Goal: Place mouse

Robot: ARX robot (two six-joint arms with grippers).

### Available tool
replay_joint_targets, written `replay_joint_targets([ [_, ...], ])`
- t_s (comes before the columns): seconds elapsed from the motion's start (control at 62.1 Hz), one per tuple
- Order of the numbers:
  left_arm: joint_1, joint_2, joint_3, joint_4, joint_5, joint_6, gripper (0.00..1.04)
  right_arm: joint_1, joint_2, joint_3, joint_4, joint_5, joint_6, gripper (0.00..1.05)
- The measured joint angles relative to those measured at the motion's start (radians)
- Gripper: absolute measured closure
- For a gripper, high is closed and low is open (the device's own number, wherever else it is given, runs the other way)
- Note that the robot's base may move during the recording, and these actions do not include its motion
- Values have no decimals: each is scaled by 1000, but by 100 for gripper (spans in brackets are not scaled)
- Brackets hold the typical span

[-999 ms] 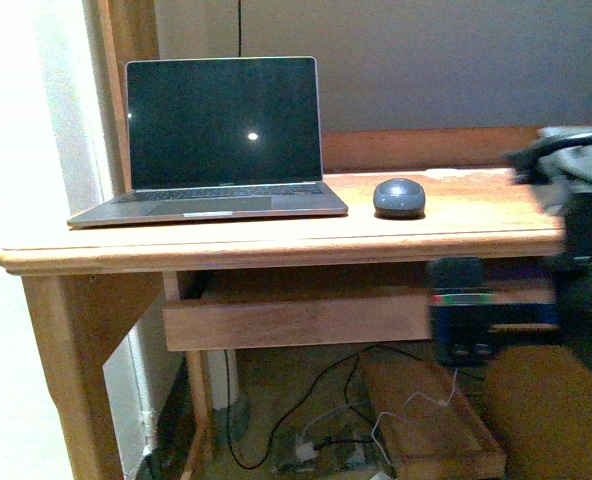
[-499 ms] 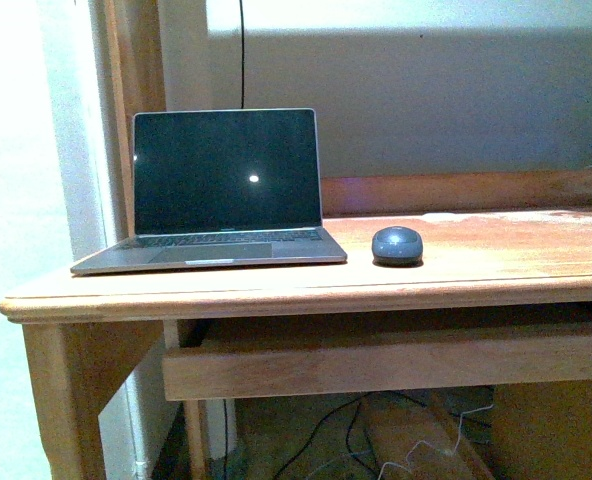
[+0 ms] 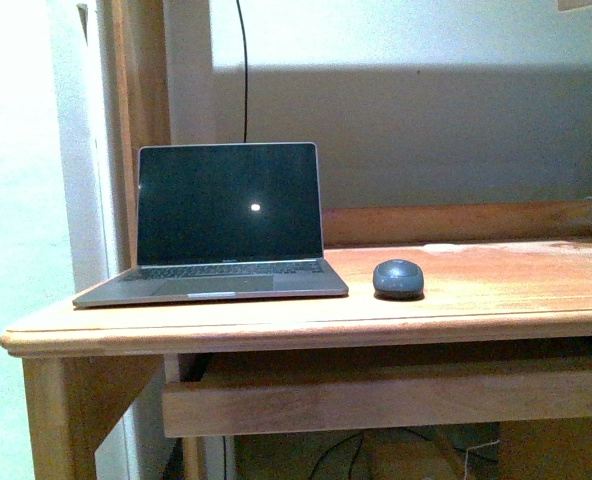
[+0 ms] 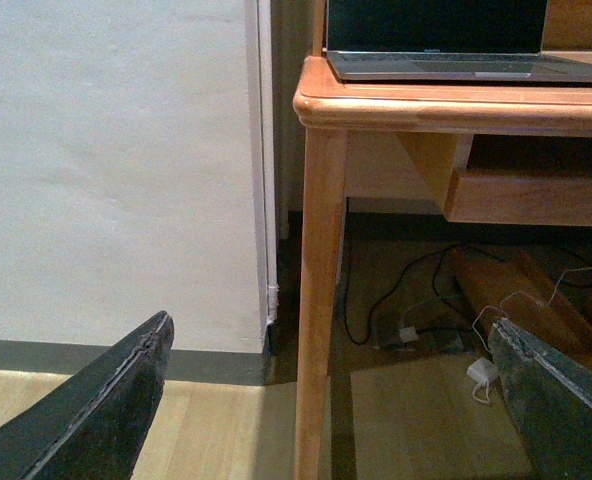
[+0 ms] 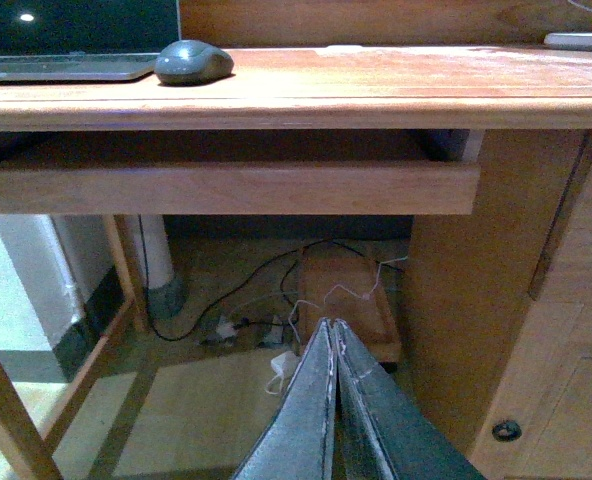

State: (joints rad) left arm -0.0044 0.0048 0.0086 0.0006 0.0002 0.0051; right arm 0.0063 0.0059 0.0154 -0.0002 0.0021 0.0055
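Grey mouse (image 3: 398,279) lies just right of the laptop (image 3: 221,228) on the counter (image 3: 476,300), seemingly already placed. Left claw (image 4: 336,400) is spread, right claw (image 5: 333,400) pressed together; both are empty, below the laptop.

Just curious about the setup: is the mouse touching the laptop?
Apart. The front view shows bare desk wood between the mouse and the laptop.

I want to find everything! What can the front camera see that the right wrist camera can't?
Only the front view shows the whole laptop screen and the wall behind it. Only the right wrist view shows the right hand, closed and empty. Both show the mouse sitting on the desk beside the laptop.
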Motion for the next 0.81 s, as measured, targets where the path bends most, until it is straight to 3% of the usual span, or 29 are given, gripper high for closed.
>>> replay_joint_targets([
  [0.113,0,0,0,0,0,0,8,-2,0,0,0,0,-2,100],
  [0.644,0,0,0,0,0,0,8,-3,0,0,0,0,-2,8],
  [0.805,0,0,0,0,0,0,8,-3,0,0,0,0,-2,7],
])
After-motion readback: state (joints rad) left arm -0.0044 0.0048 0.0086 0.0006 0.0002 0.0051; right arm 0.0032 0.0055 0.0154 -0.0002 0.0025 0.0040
